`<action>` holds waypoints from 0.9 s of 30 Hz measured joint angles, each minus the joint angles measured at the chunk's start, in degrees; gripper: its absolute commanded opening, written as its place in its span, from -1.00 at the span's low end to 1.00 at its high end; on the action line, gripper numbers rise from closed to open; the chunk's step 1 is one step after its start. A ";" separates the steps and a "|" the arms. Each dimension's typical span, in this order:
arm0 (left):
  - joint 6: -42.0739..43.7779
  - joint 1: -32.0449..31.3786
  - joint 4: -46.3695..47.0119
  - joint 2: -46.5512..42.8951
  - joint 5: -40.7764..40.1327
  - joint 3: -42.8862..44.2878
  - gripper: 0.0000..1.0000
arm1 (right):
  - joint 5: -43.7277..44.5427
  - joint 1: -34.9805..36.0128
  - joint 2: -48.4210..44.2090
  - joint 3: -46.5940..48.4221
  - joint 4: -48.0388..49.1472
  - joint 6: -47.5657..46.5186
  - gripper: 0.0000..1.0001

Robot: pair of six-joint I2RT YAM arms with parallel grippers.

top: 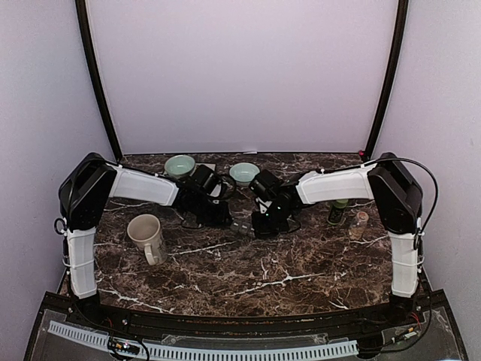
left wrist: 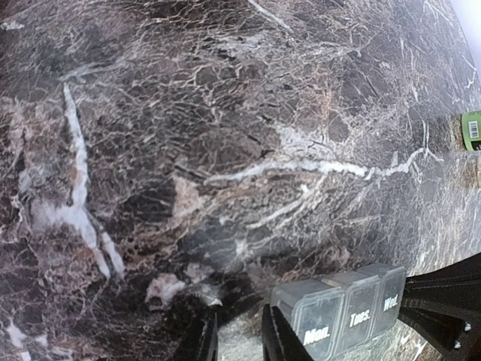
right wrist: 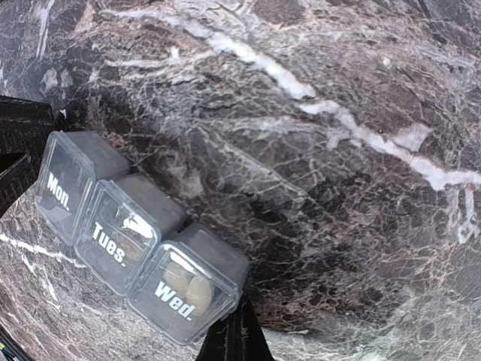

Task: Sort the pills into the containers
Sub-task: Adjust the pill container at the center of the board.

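Pill organizer (top: 242, 226): clear three-cell strip lying flat on the dark marble table (top: 301, 263), mid-table, between the two grippers. Lids are down, with labels Mon., Tues., Wed. facing up.

Long axis: runs roughly left to right in the top view. The Mon. end points to the left gripper (top: 222, 214) and the Wed. end to the right gripper (top: 259, 224). In the right wrist view the strip (right wrist: 135, 233) lies diagonally, Mon. at upper left and Wed. at lower right. In the left wrist view the strip (left wrist: 342, 312) sits low and right, with the Mon. cell nearest the fingers.

Contents: tan pills (right wrist: 188, 286) show through the Wed. lid. I cannot tell what the Mon. and Tues. cells hold because of glare.

Left gripper (left wrist: 239, 342): low over the table, jaws a little apart with only marble showing in the gap. Its one finger (left wrist: 279, 335) is just beside the Mon. end; whether they touch cannot be told.

Right gripper (right wrist: 234, 340): fingers pressed together with nothing between them, tips at the Wed. corner of the strip and seemingly touching it.

Other items: beige mug (top: 146, 235) left of centre, near the left arm. Two pale green bowls (top: 180, 165) (top: 244, 173) stand toward the back. Two small bottles (top: 338, 212) (top: 359, 224) stand at the right, beside the right arm.
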 measured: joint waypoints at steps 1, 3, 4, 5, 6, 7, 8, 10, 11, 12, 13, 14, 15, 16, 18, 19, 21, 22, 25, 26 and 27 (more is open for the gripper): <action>-0.11 0.00 0.11 -0.13 0.00 -0.17 -0.51 | 0.00 -0.07 0.02 0.04 0.00 -0.02 -1.00; -0.35 0.00 0.33 -0.50 0.02 -0.74 -0.51 | 0.02 -0.28 0.07 0.13 -0.07 -0.13 -1.00; -0.39 0.00 0.33 -0.63 0.04 -0.94 -0.50 | 0.04 -0.35 0.13 0.22 -0.07 -0.17 -1.00; -0.48 0.00 0.35 -0.72 0.04 -1.05 -0.50 | 0.11 -0.44 0.15 0.24 -0.02 -0.17 -1.00; -0.55 0.00 0.50 -0.74 0.09 -1.20 -0.51 | 0.09 -0.57 0.22 0.28 0.00 -0.20 -1.00; -0.59 0.00 0.63 -0.79 0.07 -1.25 -0.50 | 0.20 -0.66 0.26 0.37 0.04 -0.20 -1.00; -0.63 0.00 0.68 -0.79 0.09 -1.29 -0.50 | 0.22 -0.72 0.28 0.44 0.04 -0.20 -1.00; -0.76 0.00 0.76 -0.85 0.07 -1.42 -0.50 | 0.28 -0.96 0.33 0.59 0.07 -0.20 -1.00; -0.81 0.00 0.76 -0.90 0.07 -1.44 -0.51 | 0.42 -0.98 0.39 0.72 0.07 -0.22 -1.00; -0.83 0.00 0.76 -0.92 0.07 -1.46 -0.51 | 0.46 -1.01 0.46 0.83 0.07 -0.22 -1.00; -0.87 0.00 0.76 -0.94 0.07 -1.51 -0.50 | 0.57 -1.07 0.50 0.92 0.09 -0.22 -1.00; -0.92 -0.02 0.76 -0.96 0.07 -1.55 -0.50 | 0.63 -1.25 0.55 0.94 0.20 -0.24 -1.00; -0.94 -0.02 0.76 -0.96 0.07 -1.55 -0.50 | 0.66 -1.33 0.57 0.96 0.26 -0.24 -1.00; -0.96 -0.02 0.76 -0.96 0.07 -1.55 -0.50 | 0.66 -1.38 0.57 0.96 0.37 -0.24 -1.00; -0.98 -0.02 0.76 -0.98 0.07 -1.55 -0.50 | 0.70 -1.53 0.57 0.98 0.57 -0.24 -1.00; -0.98 -0.02 0.76 -0.98 0.07 -1.55 -0.50 | 0.70 -1.60 0.57 0.98 0.66 -0.24 -1.00; -0.98 -0.02 0.72 -1.03 0.04 -1.55 -0.50 | 0.79 -1.66 0.57 0.98 0.70 -0.24 -1.00; -1.01 -0.02 0.68 -1.07 0.00 -1.57 -0.49 | 0.81 -1.68 0.57 0.98 0.72 -0.24 -0.97; -1.05 -0.17 0.37 -1.31 -0.55 -1.64 -0.46 | 0.87 -1.68 0.57 0.98 0.79 -0.31 -0.88; -1.16 -0.28 0.09 -1.51 -0.98 -1.64 -0.46 | 0.94 -1.68 0.57 0.98 0.90 -0.50 -0.84; -1.20 -0.37 -0.20 -1.66 -1.38 -1.64 -0.45 | 1.07 -1.68 0.57 0.98 0.96 -0.52 -0.78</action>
